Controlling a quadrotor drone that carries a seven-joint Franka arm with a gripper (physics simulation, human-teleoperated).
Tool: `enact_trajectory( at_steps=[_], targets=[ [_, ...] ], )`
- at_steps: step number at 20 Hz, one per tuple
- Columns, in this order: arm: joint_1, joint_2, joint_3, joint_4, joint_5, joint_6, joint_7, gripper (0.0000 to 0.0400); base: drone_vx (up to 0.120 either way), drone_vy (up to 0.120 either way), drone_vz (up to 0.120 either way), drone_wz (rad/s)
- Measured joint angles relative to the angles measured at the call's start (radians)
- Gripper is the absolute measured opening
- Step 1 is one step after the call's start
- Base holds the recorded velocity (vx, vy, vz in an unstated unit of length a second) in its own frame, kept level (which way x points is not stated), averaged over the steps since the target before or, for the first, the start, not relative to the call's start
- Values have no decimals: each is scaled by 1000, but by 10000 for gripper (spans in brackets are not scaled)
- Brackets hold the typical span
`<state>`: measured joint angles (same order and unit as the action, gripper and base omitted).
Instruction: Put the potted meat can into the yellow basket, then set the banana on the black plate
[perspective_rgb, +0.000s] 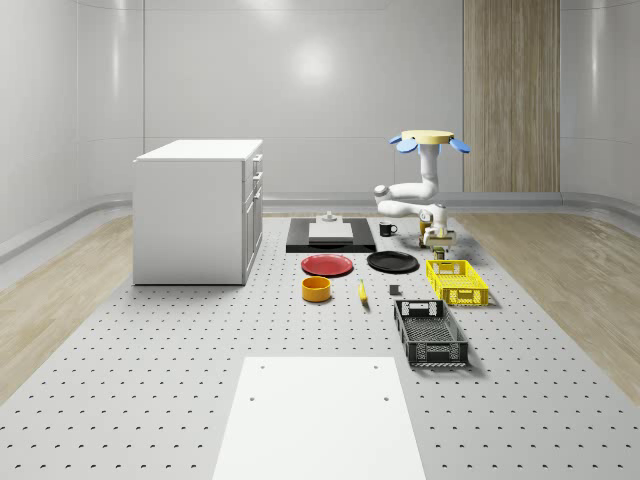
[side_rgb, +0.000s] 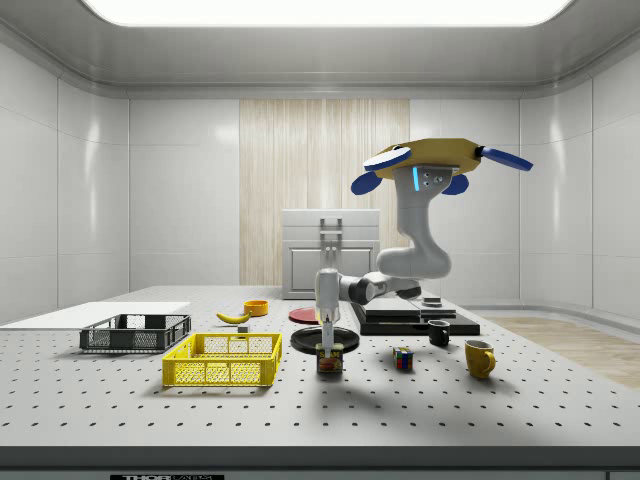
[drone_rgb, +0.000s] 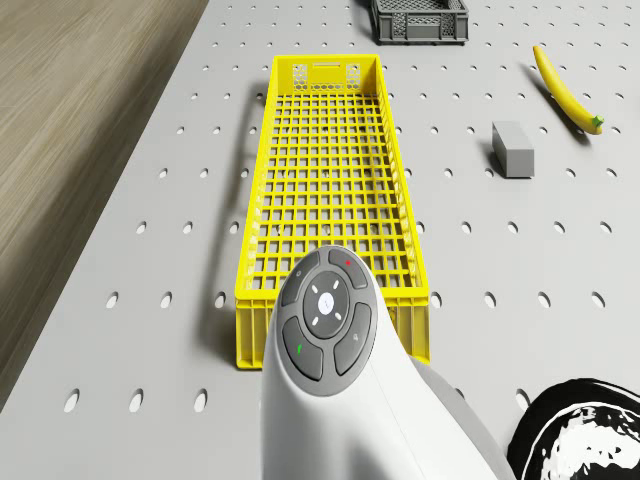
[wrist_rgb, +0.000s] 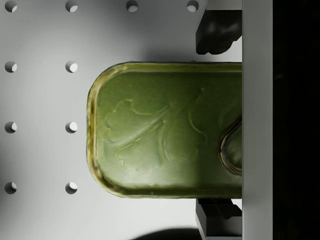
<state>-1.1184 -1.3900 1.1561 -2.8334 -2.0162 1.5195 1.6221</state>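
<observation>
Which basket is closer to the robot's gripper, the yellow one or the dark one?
The yellow basket. It sits just beside the gripper; the dark basket lies beyond it.

The potted meat can (side_rgb: 329, 361) is sitting on the table (side_rgb: 520, 400), just beside the yellow basket (side_rgb: 224, 360), on the side view's right; the black plate (perspective_rgb: 392, 262) is lying behind it, the banana (perspective_rgb: 362, 291) resting between bowl (perspective_rgb: 316, 289) and basket

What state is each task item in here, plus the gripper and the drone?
potted meat can: outside the basket, under the gripper.
yellow basket: empty.
banana: lying on the table, off the plate.
black plate: bare.
gripper: lowered at the can.
drone: hovering over the table.
</observation>
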Motion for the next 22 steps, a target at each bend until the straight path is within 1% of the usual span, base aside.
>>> enact_trajectory(
  at_steps=[1,3,4,5,11,13,20,22],
  targets=[
    [0,-1,-2,1,-1,2,0,400,0,0,0,0],
    [-1,-4,-4,2,-3,6,0,341,0,0,0,0],
    [-2,-5,-5,3,-4,7,0,321,0,0,0,0],
    [-2,-6,-6,3,-4,9,0,309,0,0,0,0],
    [-5,-11,-4,3,-4,12,5,290,0,0,0,0],
    [-4,-12,9,-1,8,6,9,291,0,0,0,0],
    [-2,-12,91,-24,85,-26,17,291,0,0,114,0],
    [-3,-13,106,-27,101,-30,19,291,80,0,120,0]
  ],
)
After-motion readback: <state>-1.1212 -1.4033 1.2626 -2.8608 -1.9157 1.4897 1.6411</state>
